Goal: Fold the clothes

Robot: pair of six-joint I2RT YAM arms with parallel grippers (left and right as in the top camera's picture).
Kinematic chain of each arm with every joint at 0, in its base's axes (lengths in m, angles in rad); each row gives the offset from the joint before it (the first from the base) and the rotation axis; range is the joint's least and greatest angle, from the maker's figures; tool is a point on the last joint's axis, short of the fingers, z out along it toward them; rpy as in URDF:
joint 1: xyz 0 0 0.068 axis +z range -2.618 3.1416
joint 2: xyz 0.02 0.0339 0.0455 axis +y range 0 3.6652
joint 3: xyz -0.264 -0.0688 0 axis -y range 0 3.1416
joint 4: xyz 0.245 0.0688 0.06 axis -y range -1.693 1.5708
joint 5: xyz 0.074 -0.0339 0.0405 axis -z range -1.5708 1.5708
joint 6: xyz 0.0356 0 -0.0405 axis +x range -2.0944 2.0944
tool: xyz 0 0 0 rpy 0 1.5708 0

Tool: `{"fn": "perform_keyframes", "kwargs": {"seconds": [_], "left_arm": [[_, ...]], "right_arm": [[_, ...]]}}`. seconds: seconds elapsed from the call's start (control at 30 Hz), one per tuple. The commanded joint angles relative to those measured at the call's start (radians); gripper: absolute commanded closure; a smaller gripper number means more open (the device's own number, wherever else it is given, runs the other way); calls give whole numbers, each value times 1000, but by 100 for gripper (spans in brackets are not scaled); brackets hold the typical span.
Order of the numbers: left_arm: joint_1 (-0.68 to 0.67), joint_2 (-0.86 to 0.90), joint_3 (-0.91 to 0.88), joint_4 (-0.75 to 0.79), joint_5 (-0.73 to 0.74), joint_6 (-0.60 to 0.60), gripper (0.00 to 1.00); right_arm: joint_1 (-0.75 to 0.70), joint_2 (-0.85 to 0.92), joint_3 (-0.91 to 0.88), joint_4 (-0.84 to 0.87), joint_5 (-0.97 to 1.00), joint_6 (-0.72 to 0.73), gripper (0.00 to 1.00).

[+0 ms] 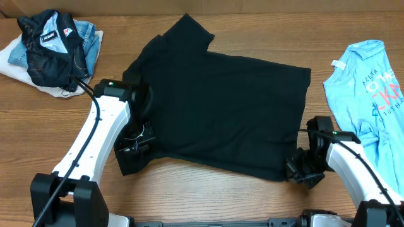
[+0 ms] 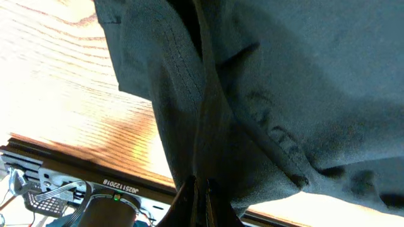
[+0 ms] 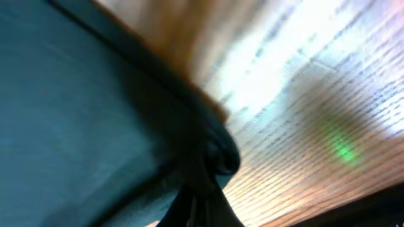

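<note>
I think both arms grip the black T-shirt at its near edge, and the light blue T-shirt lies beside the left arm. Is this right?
Not fully. The overhead view shows the light blue T-shirt beside the right arm, not the left. Both arms do grip the black T-shirt at its near edge.

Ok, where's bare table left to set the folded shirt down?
Bare table at the back between the black shirt and blue shirt, and along the front edge before the black shirt's hem. Crowded: jacket pile back left, blue shirt at right.
</note>
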Motion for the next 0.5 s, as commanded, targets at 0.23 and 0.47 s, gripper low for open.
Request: {"fn": "perform_keyframes", "kwargs": {"seconds": [0.23,0.47], "left_arm": [[-5,-23,41,232,4,43,95],[-6,-19,41,447,0,100,96]], "right_arm": [[-2,-10,75,123,43,77,94],[-2,-10,75,235,105,123,94]]}}
